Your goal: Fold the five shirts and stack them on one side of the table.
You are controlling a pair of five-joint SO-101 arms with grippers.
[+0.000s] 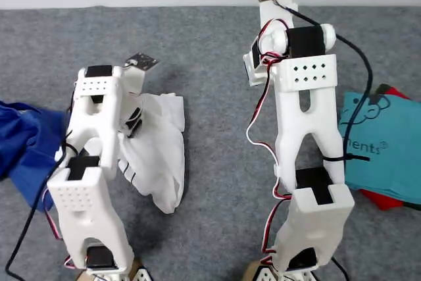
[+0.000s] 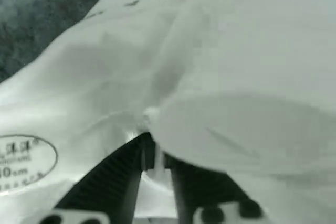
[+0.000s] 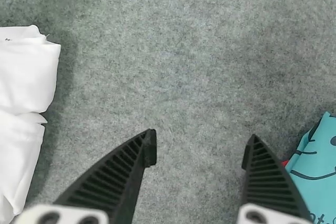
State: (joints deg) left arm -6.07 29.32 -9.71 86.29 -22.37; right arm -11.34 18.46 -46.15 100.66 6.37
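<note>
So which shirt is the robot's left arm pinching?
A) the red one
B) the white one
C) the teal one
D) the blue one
B: the left wrist view shows the left arm's jaws shut on a fold of the white shirt, and from above that arm sits over the white shirt, with the blue shirt off to its side.

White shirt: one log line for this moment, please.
left gripper: shut on crumpled white shirt | right gripper: open, above grey felt tabletop
</note>
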